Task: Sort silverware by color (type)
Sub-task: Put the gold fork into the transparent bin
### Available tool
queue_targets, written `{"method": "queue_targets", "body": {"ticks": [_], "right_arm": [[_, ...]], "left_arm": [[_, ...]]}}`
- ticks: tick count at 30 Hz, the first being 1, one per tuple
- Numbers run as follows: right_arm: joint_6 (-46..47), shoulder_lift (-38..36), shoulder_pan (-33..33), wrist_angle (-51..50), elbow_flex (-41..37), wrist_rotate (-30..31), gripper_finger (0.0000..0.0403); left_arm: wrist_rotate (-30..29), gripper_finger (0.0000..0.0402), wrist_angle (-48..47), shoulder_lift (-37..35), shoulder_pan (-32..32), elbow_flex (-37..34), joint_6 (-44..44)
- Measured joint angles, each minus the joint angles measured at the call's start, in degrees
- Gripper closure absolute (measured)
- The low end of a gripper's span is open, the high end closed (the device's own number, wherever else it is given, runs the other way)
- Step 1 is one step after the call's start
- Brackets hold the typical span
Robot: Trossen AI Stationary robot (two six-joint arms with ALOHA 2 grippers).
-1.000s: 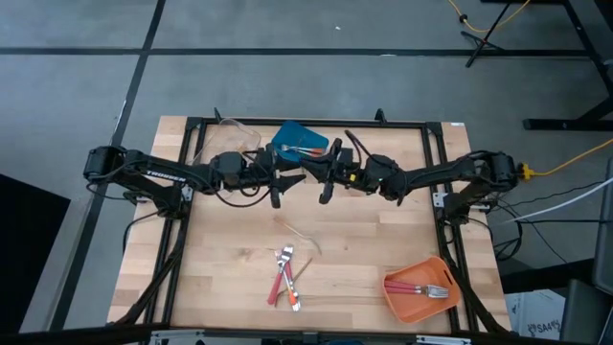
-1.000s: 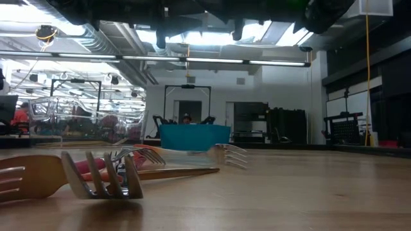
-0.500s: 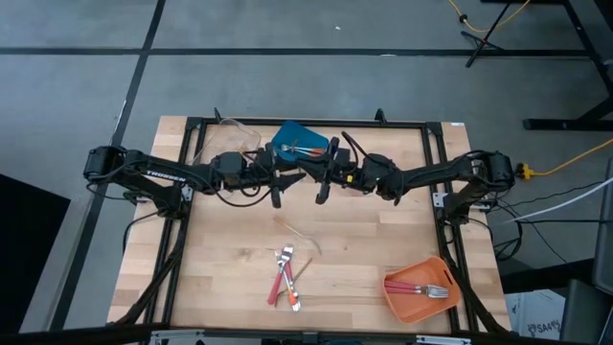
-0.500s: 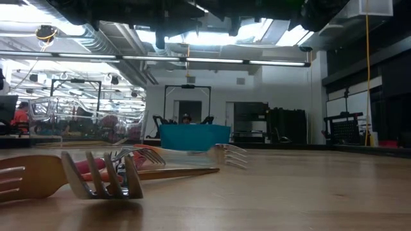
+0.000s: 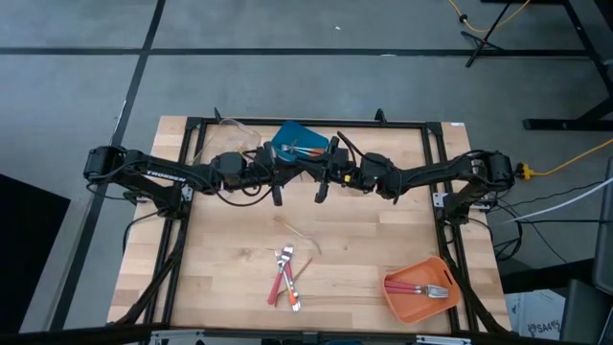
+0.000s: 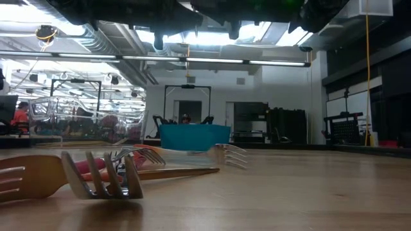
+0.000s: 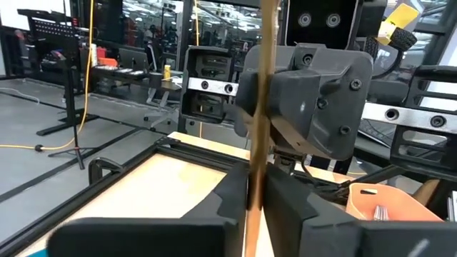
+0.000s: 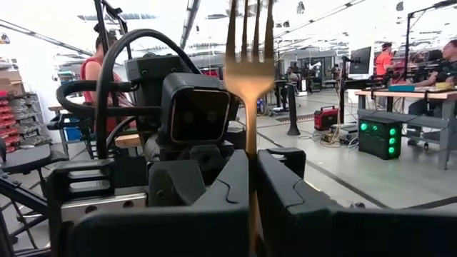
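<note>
Gold shows between both sets of dark fingers: the right gripper [image 8: 250, 178] is clamped on the handle of a gold fork [image 8: 250, 68], whose tines stand up at the top centre of the right wrist view, and the left gripper [image 7: 257, 200] is pinched narrow around the same gold fork, seen edge-on as a thin vertical strip in the left wrist view. In the high view the two grippers meet at the upper centre of the frame, just below the blue bin [image 5: 299, 142], which holds an orange-handled utensil [image 5: 305, 149]. White lettering reading "TROSSEN" [image 5: 165, 174] runs along the left arm. A clear bin [image 5: 230, 134] sits left of the blue one. At lower centre lies a small cluster of silverware [image 5: 285, 276] with red and orange handles, a separate pale piece [image 5: 297, 230] just above it. At lower right the orange bin [image 5: 421, 288] holds red-handled forks [image 5: 426, 289].
</note>
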Motion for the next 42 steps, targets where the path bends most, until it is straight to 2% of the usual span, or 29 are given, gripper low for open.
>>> {"method": "queue_targets", "body": {"ticks": [4,15,26,31,35,42], "right_arm": [[-0.02,0.0,0.0,-0.14,0.0,0.13,0.0402],[0.04,0.0,0.0,-0.37,0.0,0.08,0.04],[0.04,-0.01,0.04,-0.81,0.0,-0.35,0.0314],[-5.04,-2.53,0.04,-8.37,-0.02,0.23,0.0298],[-10.43,-6.1,0.09,-16.88,-0.02,4.08,0.0297],[-10.75,-10.81,0.07,-31.01,-0.02,7.95,0.0297]], "left_arm": [[-0.71,0.0385,-0.02,0.0,-0.02,0.0,0.0],[-1.11,0.0386,-0.13,0.0,-0.02,0.0,0.0],[-1.9,0.0386,0.1,0.0,0.0,0.0,-0.08],[-3.94,0.0386,0.13,-0.07,0.02,0.0,-0.57],[-4.18,0.0386,-0.88,-0.93,0.37,0.0,-0.67],[-4.04,0.0386,-13.78,-6.93,4.86,0.0,-2.73]]}}
